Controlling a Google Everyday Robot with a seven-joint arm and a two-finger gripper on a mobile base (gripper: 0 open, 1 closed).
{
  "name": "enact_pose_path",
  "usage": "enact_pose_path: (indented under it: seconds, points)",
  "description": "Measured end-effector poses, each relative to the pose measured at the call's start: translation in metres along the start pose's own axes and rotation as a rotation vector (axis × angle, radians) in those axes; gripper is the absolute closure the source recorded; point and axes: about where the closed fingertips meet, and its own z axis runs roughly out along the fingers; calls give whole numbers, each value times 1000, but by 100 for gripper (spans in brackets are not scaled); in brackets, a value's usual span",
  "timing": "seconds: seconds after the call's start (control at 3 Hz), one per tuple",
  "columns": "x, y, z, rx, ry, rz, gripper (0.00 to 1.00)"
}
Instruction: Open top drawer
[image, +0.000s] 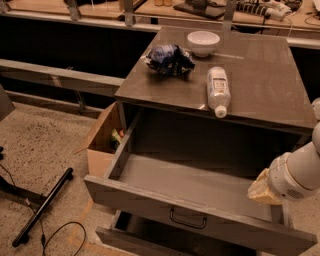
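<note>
The top drawer is a wide grey metal drawer pulled far out of the cabinet, and its inside looks bare. A small black curved handle sits at the centre of its front panel. My gripper is at the end of the white arm on the right. It is over the right end of the drawer, just behind the front panel and well to the right of the handle.
On the cabinet top are a white bowl, a crumpled blue bag and a water bottle lying on its side. A lower grey drawer sticks out below. An open cardboard box stands at the left, with a black bar and cable on the floor.
</note>
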Motion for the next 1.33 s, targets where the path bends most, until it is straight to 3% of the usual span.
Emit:
enact_pose_path:
  seconds: [0.67, 1.33]
  points:
    - [-6, -9, 25, -10, -17, -10, 100]
    - [10, 7, 39, -63, 19, 16, 100]
